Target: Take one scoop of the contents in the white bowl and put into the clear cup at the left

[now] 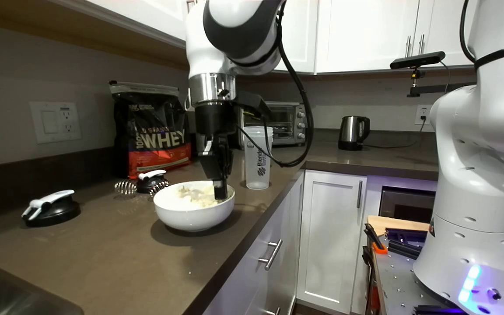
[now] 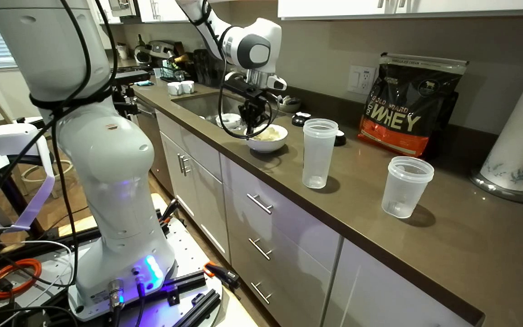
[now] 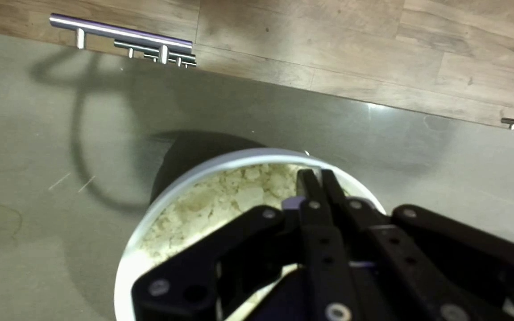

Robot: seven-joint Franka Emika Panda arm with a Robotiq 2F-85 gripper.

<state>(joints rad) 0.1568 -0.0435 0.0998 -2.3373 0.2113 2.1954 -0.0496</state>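
The white bowl (image 1: 195, 217) stands on the counter near its front edge; it also shows in an exterior view (image 2: 266, 145) and the wrist view (image 3: 125, 276). It holds cream, lumpy powder (image 3: 212, 200). My gripper (image 1: 220, 192) points down, its fingertips at the inner front side of the bowl, just inside the rim. In the wrist view the fingertips (image 3: 320, 173) are close together with a narrow gap and a pale strip between them. I cannot tell whether that strip is a held thing or the bowl wall. The tall clear cup (image 1: 258, 162) stands upright beyond the bowl (image 2: 318, 154).
A shorter clear cup (image 2: 407, 187) stands near the taller one. A whey bag (image 1: 160, 135) leans by the wall. Black lids (image 1: 53, 209) and wire balls (image 1: 125, 188) lie near the bowl. A paper-towel roll (image 2: 515, 136), a kettle (image 1: 351, 133) and a sink (image 2: 204, 105) are around.
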